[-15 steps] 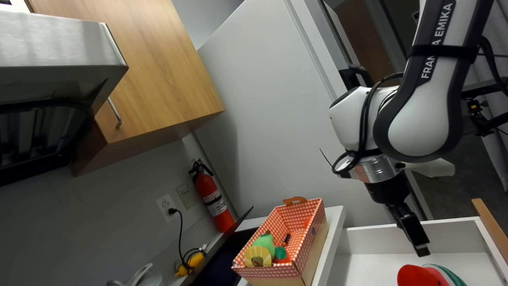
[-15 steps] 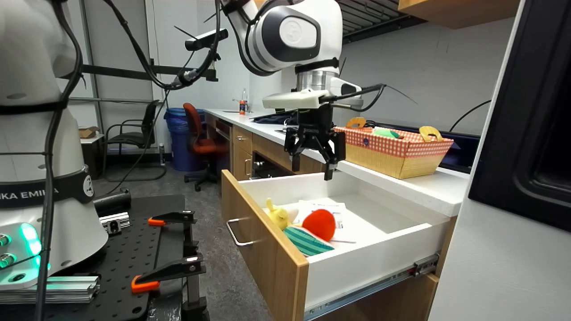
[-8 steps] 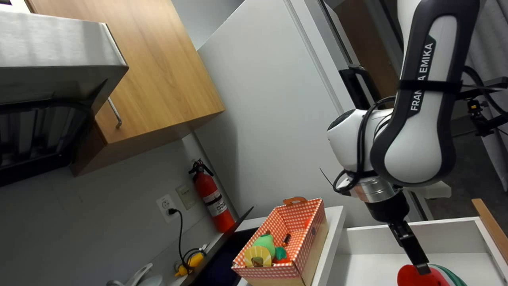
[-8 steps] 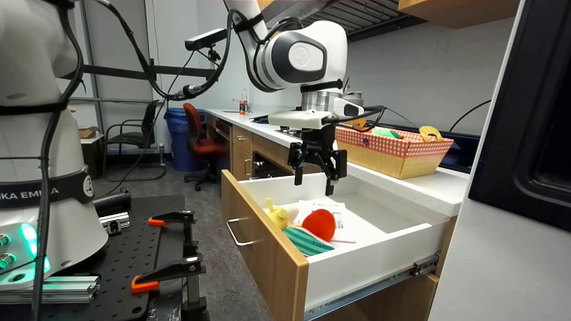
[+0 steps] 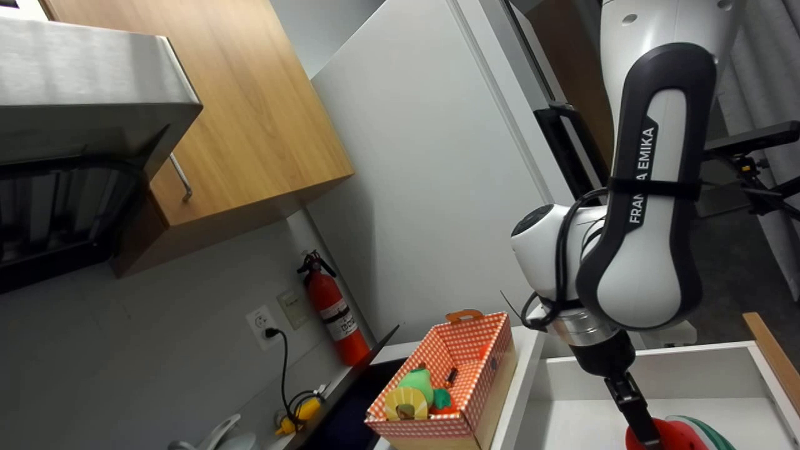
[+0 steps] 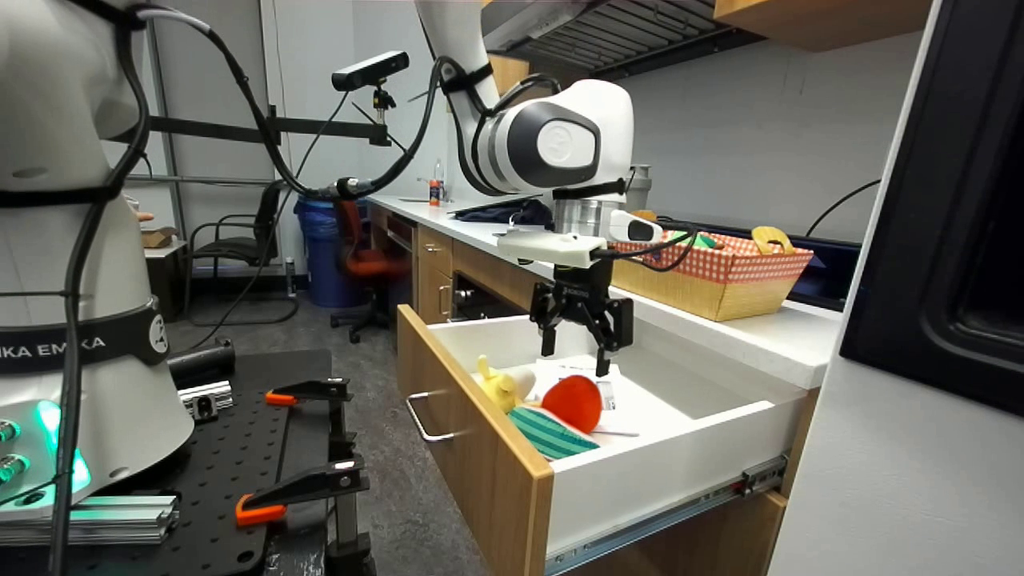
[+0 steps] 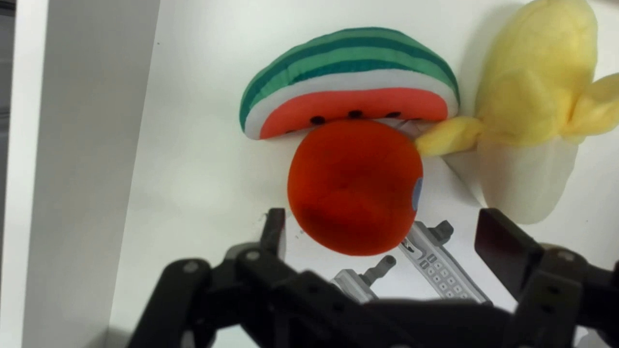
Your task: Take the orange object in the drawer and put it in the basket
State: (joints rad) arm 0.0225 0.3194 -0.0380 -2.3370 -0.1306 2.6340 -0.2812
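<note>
Orange object (image 7: 355, 191) is lying beside watermelon slice (image 7: 355, 79); gripper (image 6: 575, 354) is hovering spread above. Should be centring on object, lowering straight, not catching yellow toy (image 7: 529, 92).

Lab kitchen — range hood (image 5: 94, 70), wall cabinet (image 5: 234, 119) and counter (image 6: 788, 330) noted; perforated black table (image 6: 232, 448) with clamps (image 6: 316, 483) at its edge.

In an exterior view the gripper (image 5: 651, 444) partly hides the red-orange plush (image 5: 672, 436), drawer (image 5: 578, 422) and basket (image 5: 497, 403) are cut off at the near side, and the basket's black-and-orange item (image 5: 450, 377) is too small to identify.
</note>
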